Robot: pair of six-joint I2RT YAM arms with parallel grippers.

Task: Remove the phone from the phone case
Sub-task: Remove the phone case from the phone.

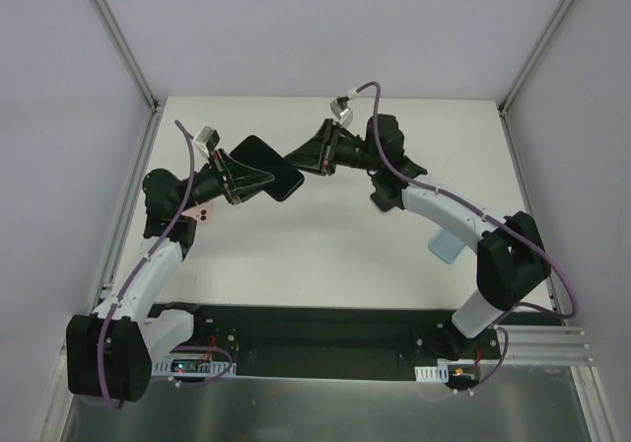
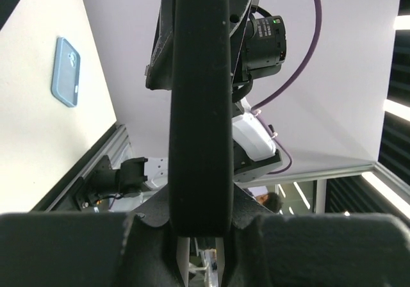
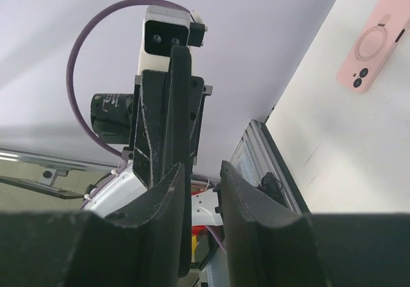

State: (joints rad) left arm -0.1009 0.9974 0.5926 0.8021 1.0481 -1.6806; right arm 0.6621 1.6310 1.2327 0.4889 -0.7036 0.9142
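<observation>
A black phone in its case (image 1: 268, 169) hangs in the air between both arms, over the far middle of the table. My left gripper (image 1: 240, 179) is shut on its left end. In the left wrist view the phone (image 2: 198, 95) shows edge-on, clamped at its near end between my left gripper's (image 2: 200, 228) jaws. My right gripper (image 1: 304, 163) is at the phone's right end. In the right wrist view the phone's edge (image 3: 182, 107) lies against the left finger of that gripper (image 3: 202, 172), with a gap to the other finger. I cannot tell case from phone.
A pink phone case (image 1: 201, 215) lies back-up on the table under the left arm, also in the right wrist view (image 3: 373, 42). A light blue case (image 1: 446, 247) lies by the right arm, also in the left wrist view (image 2: 66, 71). Frame posts stand at the table's far corners.
</observation>
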